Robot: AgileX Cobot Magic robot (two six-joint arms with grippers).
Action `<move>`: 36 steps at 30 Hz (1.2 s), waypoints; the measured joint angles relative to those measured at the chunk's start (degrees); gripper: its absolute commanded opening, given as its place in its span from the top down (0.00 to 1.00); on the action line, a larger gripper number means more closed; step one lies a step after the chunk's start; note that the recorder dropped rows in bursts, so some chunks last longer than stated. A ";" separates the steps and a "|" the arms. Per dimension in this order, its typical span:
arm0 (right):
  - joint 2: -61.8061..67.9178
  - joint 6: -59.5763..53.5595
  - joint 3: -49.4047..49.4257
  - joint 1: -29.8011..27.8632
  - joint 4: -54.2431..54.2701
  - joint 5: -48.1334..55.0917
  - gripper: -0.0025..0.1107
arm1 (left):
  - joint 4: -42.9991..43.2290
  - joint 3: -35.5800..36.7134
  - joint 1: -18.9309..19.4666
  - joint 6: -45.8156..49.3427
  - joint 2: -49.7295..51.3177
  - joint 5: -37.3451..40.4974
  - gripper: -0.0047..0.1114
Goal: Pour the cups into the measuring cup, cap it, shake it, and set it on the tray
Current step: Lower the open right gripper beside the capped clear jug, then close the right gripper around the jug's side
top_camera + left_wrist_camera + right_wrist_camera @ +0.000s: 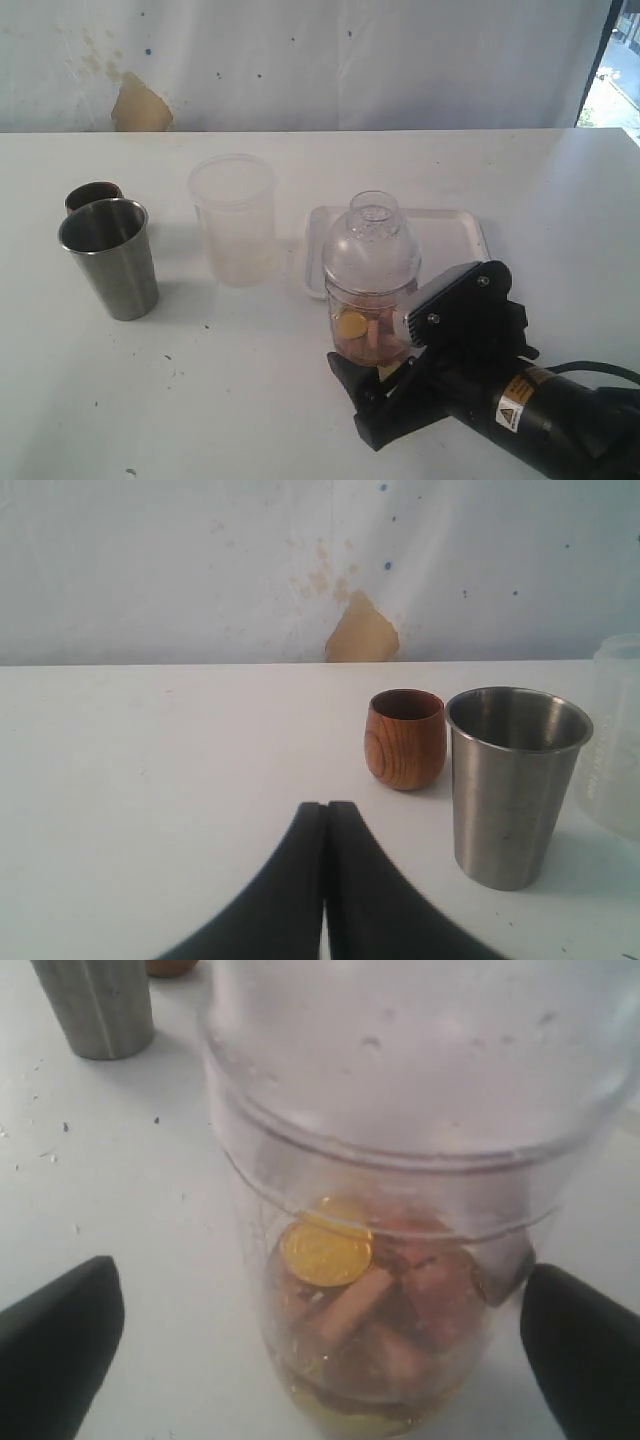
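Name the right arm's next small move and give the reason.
Probably close the right gripper on the measuring cup: its fingers stand open either side of it. The cap is on, and the cup stands on the table short of the tray, so it needs gripping first.

We had soft, even daylight, white table [250, 400] pretty washed out. Saw faint shadow right of steel tumbler [110, 255] in exterior view. Measuring cup [400, 1210] was blurry up close; left gripper [326, 815] edges looked soft too.
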 measured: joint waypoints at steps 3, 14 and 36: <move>2.04 0.39 0.00 0.00 -0.25 -2.84 0.05 | 0.00 0.00 0.00 0.00 0.00 0.00 0.96; 9.83 0.67 -0.10 0.00 3.26 -13.24 0.05 | 0.00 0.00 0.00 0.00 0.00 0.00 0.96; 16.04 0.92 -3.98 0.27 9.24 -18.58 0.05 | 0.00 0.00 0.00 0.00 0.00 0.00 0.96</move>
